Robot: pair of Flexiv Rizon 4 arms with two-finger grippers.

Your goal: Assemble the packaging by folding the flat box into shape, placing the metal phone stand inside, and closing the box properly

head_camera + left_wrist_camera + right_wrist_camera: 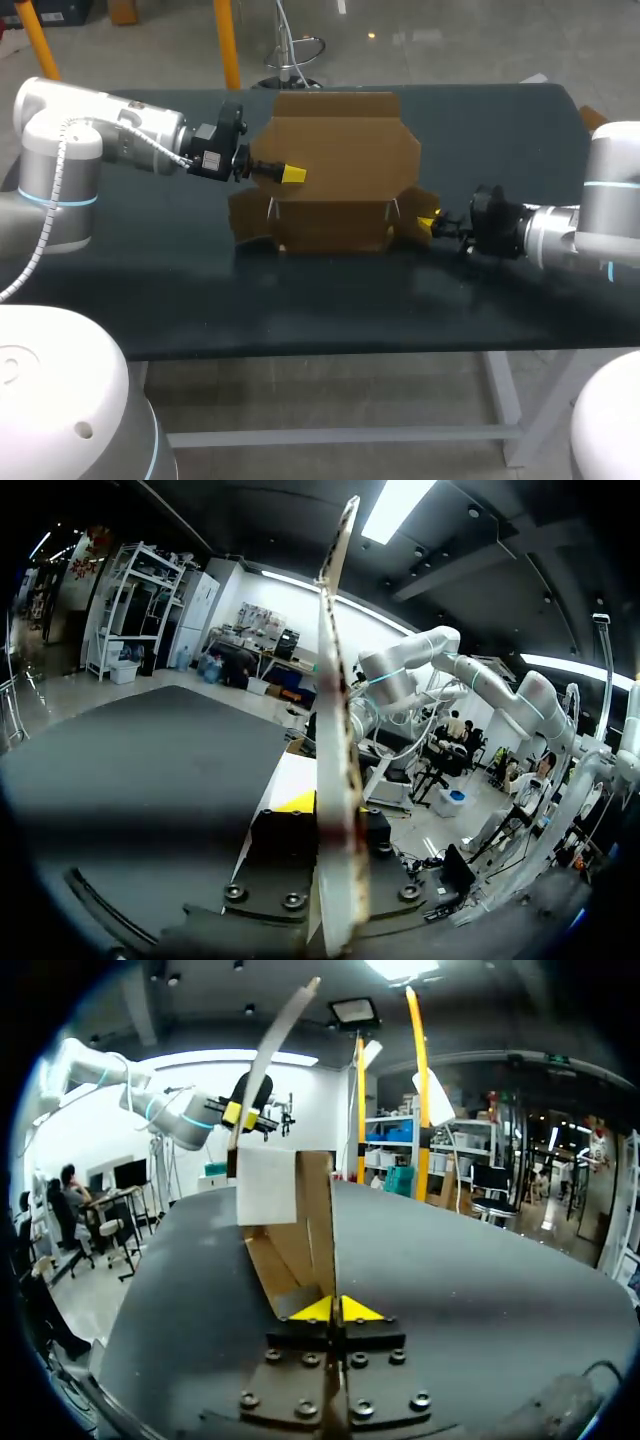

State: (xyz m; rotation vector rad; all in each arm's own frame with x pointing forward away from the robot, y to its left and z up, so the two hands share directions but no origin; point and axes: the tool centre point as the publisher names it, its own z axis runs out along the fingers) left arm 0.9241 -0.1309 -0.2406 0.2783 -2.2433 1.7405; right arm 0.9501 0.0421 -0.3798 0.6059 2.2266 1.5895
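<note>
1. Left hand [285, 174]: enters from the left side and is closed narrow on the left edge of the box's [335, 150] upright rear panel [340, 135]. In the left wrist view the panel runs edge-on up from between the fingers. One yellow tip [298, 802] shows against it and the other is hidden behind the card.

2. Right hand [432, 221]: enters from the right side, low over the surface [330, 300]. It is closed narrow on the box's right side flap [410, 212]. In the right wrist view both yellow tips press together with the thin flap edge pinched between them.

3. Edges and room: the box stands at mid-width, nearer the far edge of the surface than the near edge. A broad strip of dark surface separates it from the near edge. The two hands are well apart, one at each side of the box.

4. Box: partly folded. The rear panel is upright with angled top corners, a low front wall [330, 225] stands below it, and a left flap [248, 215] spreads outward. What lies behind the front wall cannot be determined.
</note>
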